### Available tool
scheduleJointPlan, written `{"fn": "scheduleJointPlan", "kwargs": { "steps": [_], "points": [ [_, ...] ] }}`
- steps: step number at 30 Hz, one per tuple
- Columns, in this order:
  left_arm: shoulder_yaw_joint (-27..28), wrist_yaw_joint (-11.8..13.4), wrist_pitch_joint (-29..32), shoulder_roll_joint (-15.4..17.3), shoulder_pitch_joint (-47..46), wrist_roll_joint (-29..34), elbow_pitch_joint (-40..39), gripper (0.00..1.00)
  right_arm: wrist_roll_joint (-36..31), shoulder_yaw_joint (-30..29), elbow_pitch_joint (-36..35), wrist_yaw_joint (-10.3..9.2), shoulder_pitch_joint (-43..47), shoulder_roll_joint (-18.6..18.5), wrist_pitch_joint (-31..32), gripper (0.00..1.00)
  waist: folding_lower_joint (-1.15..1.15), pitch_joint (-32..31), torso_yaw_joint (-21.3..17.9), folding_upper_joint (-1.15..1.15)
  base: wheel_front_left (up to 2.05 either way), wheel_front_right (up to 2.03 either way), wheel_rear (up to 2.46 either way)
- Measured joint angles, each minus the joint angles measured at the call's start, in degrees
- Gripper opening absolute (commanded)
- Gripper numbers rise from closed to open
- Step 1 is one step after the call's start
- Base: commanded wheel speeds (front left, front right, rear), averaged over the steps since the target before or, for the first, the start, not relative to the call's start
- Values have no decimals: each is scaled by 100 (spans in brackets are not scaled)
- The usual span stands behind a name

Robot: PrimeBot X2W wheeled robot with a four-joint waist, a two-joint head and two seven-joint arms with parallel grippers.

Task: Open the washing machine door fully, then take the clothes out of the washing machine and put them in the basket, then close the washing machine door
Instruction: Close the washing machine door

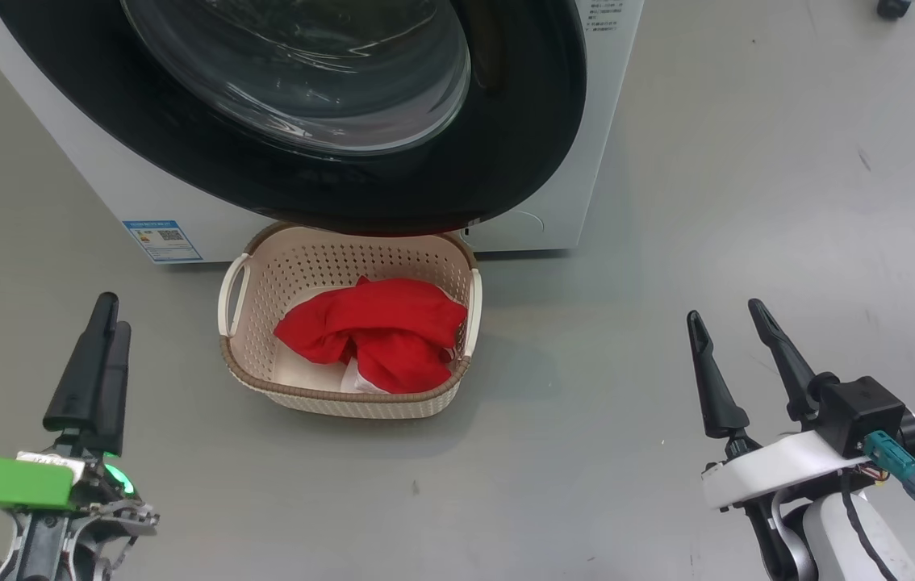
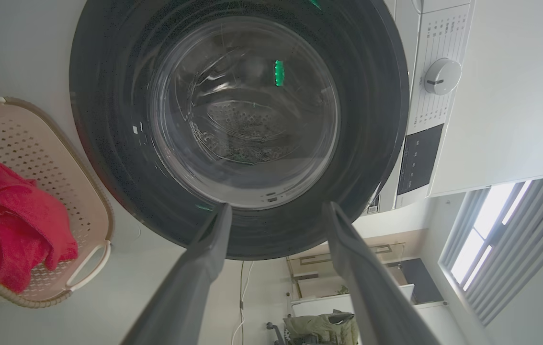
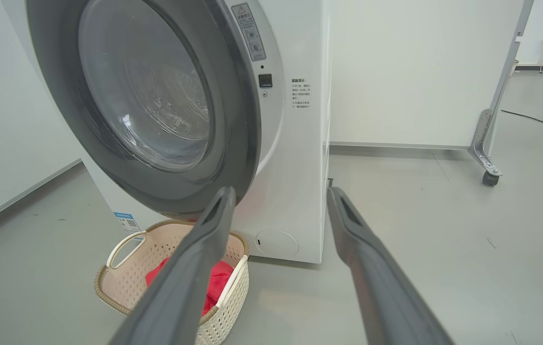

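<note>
— All the red clothes [image 1: 377, 335]?
— They lie in the basket [image 1: 304, 274], in front of the washing machine [image 1: 94, 177].
— And the door [image 1: 522, 121]?
— It looks partly open, I think. My left fingers [image 1: 90, 371] and right fingers [image 1: 712, 379] are apart, empty.

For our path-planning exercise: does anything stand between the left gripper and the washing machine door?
Nothing visible does. The left gripper, fingers open, points at the washing machine door across open air; the basket sits aside.
</note>
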Motion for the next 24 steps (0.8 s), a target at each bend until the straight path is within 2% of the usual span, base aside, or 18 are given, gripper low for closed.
{"fn": "scheduleJointPlan", "kwargs": {
  "steps": [1, 4, 6, 7, 8, 9, 12, 15, 20, 24],
  "points": [
    [-29, 0, -226, 1, 0, 645, -174, 100, 0, -38, -8, -48, 50, 0, 0, 100, 0, -48, 12, 0, 0, 0, 0],
    [-89, 0, -643, 7, 3, 1678, -349, 100, 0, -64, -14, -48, 90, -3, 0, 100, 0, -121, 33, 0, 0, 0, 0],
    [-186, 0, -904, 64, 10, 2314, -437, 100, 0, -65, -25, -48, 134, -4, 0, 100, 0, -172, 42, 0, 0, 0, 0],
    [-186, 0, -904, 64, 10, 2314, -437, 100, 0, -65, -25, -48, 134, -4, 0, 100, 0, -172, 42, 0, 0, 0, 0],
    [-238, 0, -1036, 136, 27, 2654, -460, 100, -1, -64, -24, -48, 149, -3, 0, 100, 0, -200, 45, 0, 0, 0, 0],
    [-297, 0, -1173, 240, 65, 2996, -489, 100, -1, -64, -26, -48, 152, -2, 0, 100, 0, -228, 47, 0, 0, 0, 0],
    [-497, -2, -1539, 847, 297, 3884, -497, 100, -16, -64, -32, -52, 181, -3, 0, 100, 0, -309, 52, 0, 0, 0, 0],
    [-678, 8, -1805, 1203, 559, 4695, -403, 100, -48, -64, -35, -97, 283, -5, 0, 100, 0, -388, 53, 0, 0, 0, 0],
    [-1110, 314, -2078, 1143, 719, 6000, -353, 100, -54, -89, -46, -151, 427, -3, 0, 100, 0, -481, 56, 0, 0, 0, 0],
    [-1327, 575, -2235, 1096, 859, 6462, -277, 100, -55, -92, -23, -193, 558, 4, 0, 100, 0, -546, 66, 0, 0, 0, 0]
  ]
}}
